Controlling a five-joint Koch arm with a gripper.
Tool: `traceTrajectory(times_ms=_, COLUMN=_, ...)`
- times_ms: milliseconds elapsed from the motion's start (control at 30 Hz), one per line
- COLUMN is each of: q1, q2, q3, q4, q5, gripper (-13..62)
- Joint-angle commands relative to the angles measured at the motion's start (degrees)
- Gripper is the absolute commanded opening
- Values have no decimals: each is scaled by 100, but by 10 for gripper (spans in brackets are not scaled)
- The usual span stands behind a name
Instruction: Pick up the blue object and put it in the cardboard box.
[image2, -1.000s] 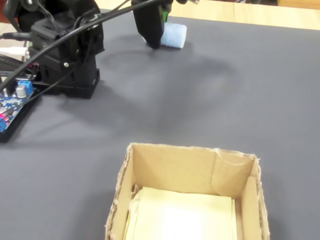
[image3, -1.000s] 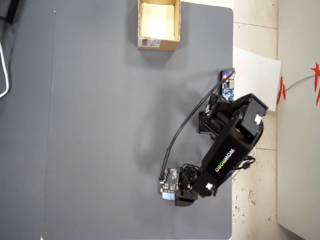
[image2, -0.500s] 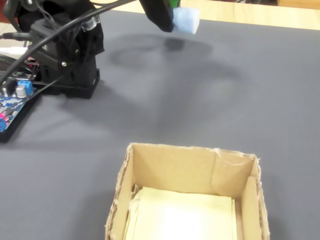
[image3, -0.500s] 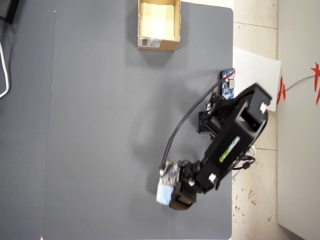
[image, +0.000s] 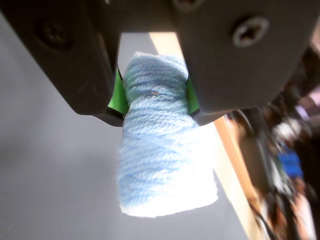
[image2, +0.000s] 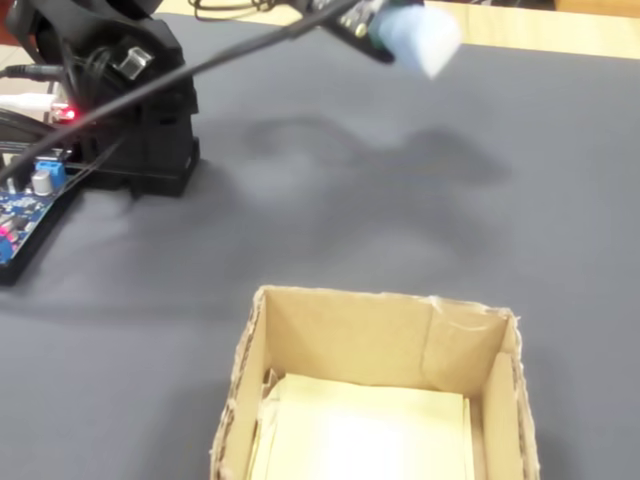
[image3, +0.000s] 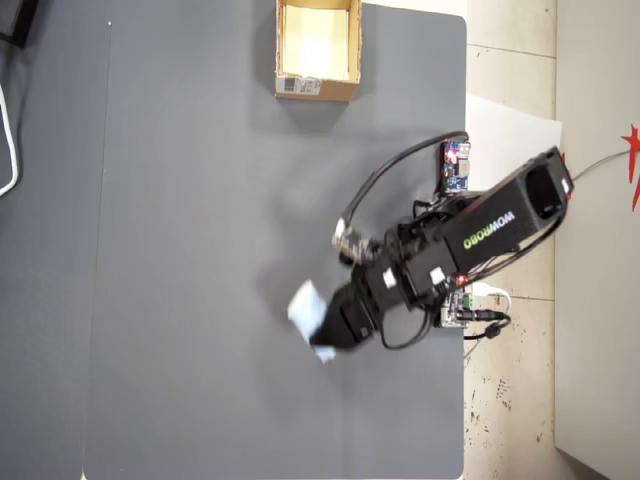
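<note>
1. The blue object (image: 162, 150) is being clamped between the green-padded jaws of the gripper (image: 154, 97).
2. It is being held in the air above the grey mat (image3: 200, 250), well apart from the cardboard box (image3: 317, 50).

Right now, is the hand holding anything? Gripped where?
Yes. The hand is shut on the blue object, pinching its upper end between the green pads; the rest hangs free below, clear of the table.

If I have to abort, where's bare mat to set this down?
Bare grey mat runs from the cardboard box down past the hand holding the blue object, and left of both. Crowded: the right edge by the arm base and circuit board.
</note>
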Motion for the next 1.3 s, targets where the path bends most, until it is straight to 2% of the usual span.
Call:
traceTrajectory(times_ms=0, q1=352, q2=448, q3=-158, q4=-677, q5=-141, gripper=-35)
traceTrajectory(times_ms=300, q1=2118, q2=519, q3=-483, q4=-940, q5=-1195, gripper=-34)
traceTrajectory(times_ms=467, q1=3296, q2=492, q3=-589, q4=-993, q5=-1837, gripper=-34)
traceTrajectory(times_ms=533, q1=4104, q2=475, q3=-589, q4=-1046, q5=-2206, gripper=-34)
traceTrajectory(times_ms=700, q1=4975, q2=422, q3=-703, q4=-923, q5=-2470, gripper=-34)
traceTrajectory(times_ms=767, q1=5581, q2=26, q3=-1230, q4=-624, q5=-2663, gripper=-34)
traceTrajectory(times_ms=1033, q1=6398, q2=-809, q3=-2013, q4=-308, q5=-2742, gripper=-34)
traceTrajectory(times_ms=1167, q1=7207, q2=-2382, q3=-3296, q4=-79, q5=-2716, gripper=-34)
traceTrajectory(times_ms=1267, q1=7436, q2=-2936, q3=-3691, q4=-53, q5=-2707, gripper=-34)
